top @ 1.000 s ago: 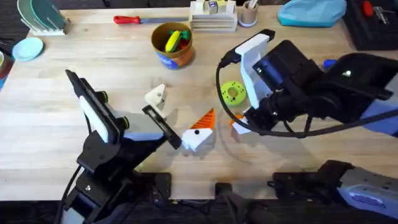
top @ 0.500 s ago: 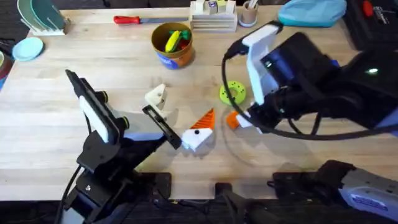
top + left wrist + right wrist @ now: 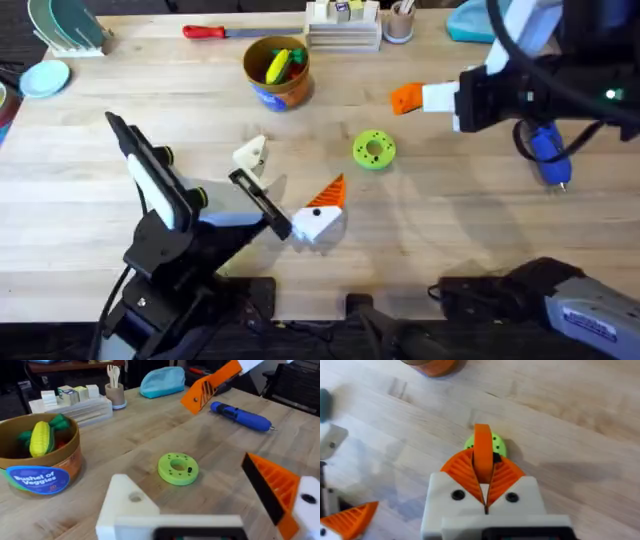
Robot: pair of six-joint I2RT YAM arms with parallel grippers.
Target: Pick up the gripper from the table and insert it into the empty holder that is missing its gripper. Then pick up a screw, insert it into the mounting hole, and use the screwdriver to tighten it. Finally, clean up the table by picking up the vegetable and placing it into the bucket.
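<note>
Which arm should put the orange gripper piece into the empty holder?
Right. Its fingers are shut on the gripper, held above the table, and the holder sits bare near the table's middle.

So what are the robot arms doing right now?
The right gripper has its fingers shut on the small orange gripper and holds it above the table, over the green disc. The left gripper waits low by the white holder. The blue screwdriver lies on the table.

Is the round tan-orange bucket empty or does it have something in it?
Not empty: the round tan-orange bucket holds toy vegetables, with a yellow corn cob showing above its rim.
</note>
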